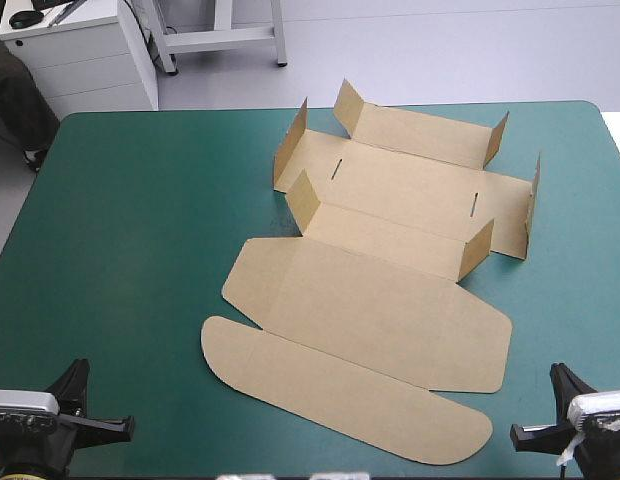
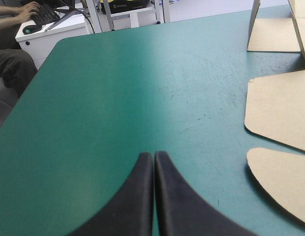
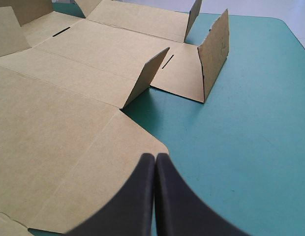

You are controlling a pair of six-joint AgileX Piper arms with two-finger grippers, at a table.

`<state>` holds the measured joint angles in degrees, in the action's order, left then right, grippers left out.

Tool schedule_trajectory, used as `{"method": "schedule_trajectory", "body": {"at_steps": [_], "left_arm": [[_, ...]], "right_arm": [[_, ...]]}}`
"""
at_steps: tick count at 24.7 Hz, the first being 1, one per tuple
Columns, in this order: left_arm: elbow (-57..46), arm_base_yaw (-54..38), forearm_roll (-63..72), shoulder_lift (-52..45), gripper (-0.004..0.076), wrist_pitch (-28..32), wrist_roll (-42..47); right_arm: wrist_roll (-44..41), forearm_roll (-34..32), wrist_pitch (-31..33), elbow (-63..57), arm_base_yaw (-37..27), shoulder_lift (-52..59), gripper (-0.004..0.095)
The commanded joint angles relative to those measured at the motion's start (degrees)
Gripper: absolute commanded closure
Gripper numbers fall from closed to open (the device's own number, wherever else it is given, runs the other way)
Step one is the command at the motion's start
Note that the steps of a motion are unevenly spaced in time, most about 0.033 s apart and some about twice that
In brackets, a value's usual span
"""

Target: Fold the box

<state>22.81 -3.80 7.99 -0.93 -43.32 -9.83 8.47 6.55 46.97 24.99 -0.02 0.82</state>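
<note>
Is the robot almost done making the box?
Not nearly. Done: only the small side flaps of the brown box stand up; the rest lies flat on the teal-green table. In hand: nothing; the left gripper and right gripper are shut and empty. Left: raising and tucking the walls.

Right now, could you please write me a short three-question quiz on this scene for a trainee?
1. True or false: the left gripper grips the box.
2. The right gripper is: A) wide open; B) shut, holding nothing; C) shut on the box.
3. Fill in: the box's long rounded flap lies flat toward the table's ___ edge.
Key: 1 false: it is shut over bare table, with the box off to one side. 2 B. 3 near.
</note>
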Motion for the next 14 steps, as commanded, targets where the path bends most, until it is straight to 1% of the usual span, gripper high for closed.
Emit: {"method": "schedule_trajectory", "body": {"at_steps": [1,10,12,14], "left_arm": [[2.0,0.2,0.8,-0.8,0.0734,4.1,0.3],[2.0,0.2,0.8,-0.8,0.0734,4.1,0.3],[2.0,0.2,0.8,-0.8,0.0734,4.1,0.3],[2.0,0.2,0.8,-0.8,0.0734,4.1,0.3]], "right_arm": [[0.4,-0.3,-4.2,1.7,-0.2,1.2,0.0928],[0.4,-0.2,-4.2,1.7,-0.2,1.2,0.0922],[0.4,-0.1,-4.2,1.7,-0.2,1.2,0.0906],[0.4,-0.1,-4.2,1.7,-0.2,1.2,0.0859]]}}
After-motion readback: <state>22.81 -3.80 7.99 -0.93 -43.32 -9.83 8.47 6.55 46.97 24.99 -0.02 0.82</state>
